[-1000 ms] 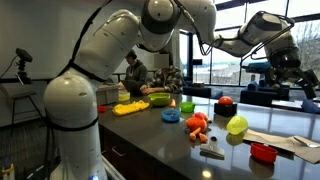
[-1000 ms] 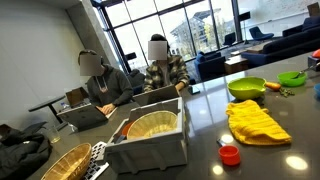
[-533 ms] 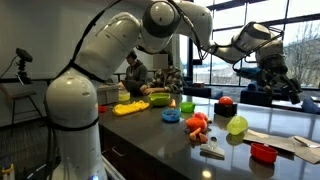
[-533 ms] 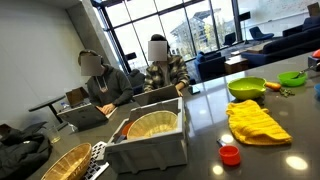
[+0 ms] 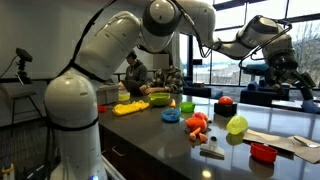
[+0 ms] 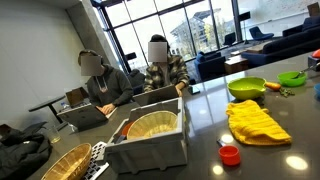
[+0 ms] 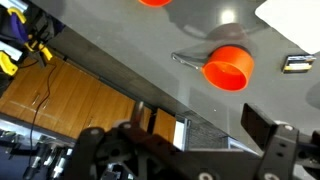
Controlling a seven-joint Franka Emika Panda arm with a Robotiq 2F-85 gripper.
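My gripper (image 5: 296, 76) hangs high in the air above the right end of the dark counter (image 5: 150, 130), open and empty. In the wrist view the gripper (image 7: 192, 128) comes in from the bottom, with one dark finger (image 7: 263, 126) showing at the right. A small red-orange cup (image 7: 229, 67) lies on the grey counter top below it, well apart from the jaws. The same red cup (image 5: 262, 152) shows in an exterior view near the counter's front right, beside a lime green ball (image 5: 237, 125) and white paper (image 5: 290, 140).
On the counter are a yellow cloth (image 5: 130, 107), a green bowl (image 5: 158, 98), a blue bowl (image 5: 171, 116), orange toys (image 5: 197, 125) and a red object (image 5: 226, 102). A grey bin (image 6: 150, 140), a wicker basket (image 6: 60, 162) and a red lid (image 6: 230, 155) show too. Two people sit behind.
The gripper swung left and slightly down half a second ago, then back to the right and up. Nothing on the counter has moved.
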